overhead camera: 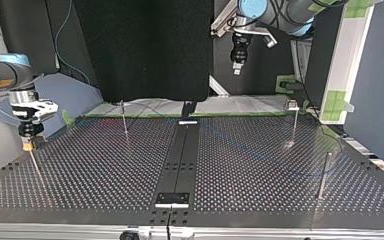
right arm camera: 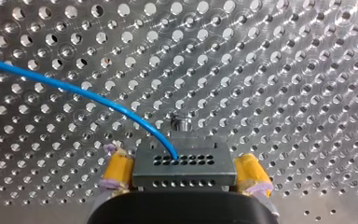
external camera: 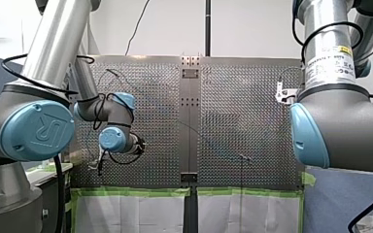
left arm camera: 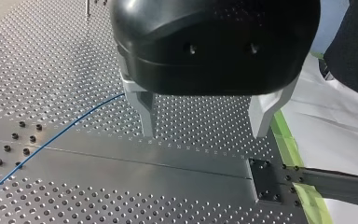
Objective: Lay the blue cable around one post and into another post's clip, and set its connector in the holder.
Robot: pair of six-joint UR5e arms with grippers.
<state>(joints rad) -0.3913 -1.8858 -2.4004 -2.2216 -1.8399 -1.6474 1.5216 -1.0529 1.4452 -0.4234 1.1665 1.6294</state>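
Note:
In the right wrist view a thin blue cable (right arm camera: 74, 91) curves over the perforated table (right arm camera: 284, 70), and its end runs into a hole of a grey block (right arm camera: 184, 165). My right gripper (right arm camera: 185, 176) is open; its yellow pads (right arm camera: 117, 170) stand close on either side of that block. Whether they touch it I cannot tell. In the top view this gripper (overhead camera: 27, 144) hangs over a thin post (overhead camera: 35, 167) at the left. My left gripper (left arm camera: 205, 123) is open and empty above the table, with the cable (left arm camera: 65, 130) lying off to one side. It also shows high up (overhead camera: 236, 67).
Thin upright posts stand on the table: one at the back left (overhead camera: 124, 120), one with a clip on top at the back right (overhead camera: 293, 125), and one nearer at the right (overhead camera: 324, 175). A dark centre strip (overhead camera: 182, 155) runs down the table. Green tape (left arm camera: 289, 144) marks the edge.

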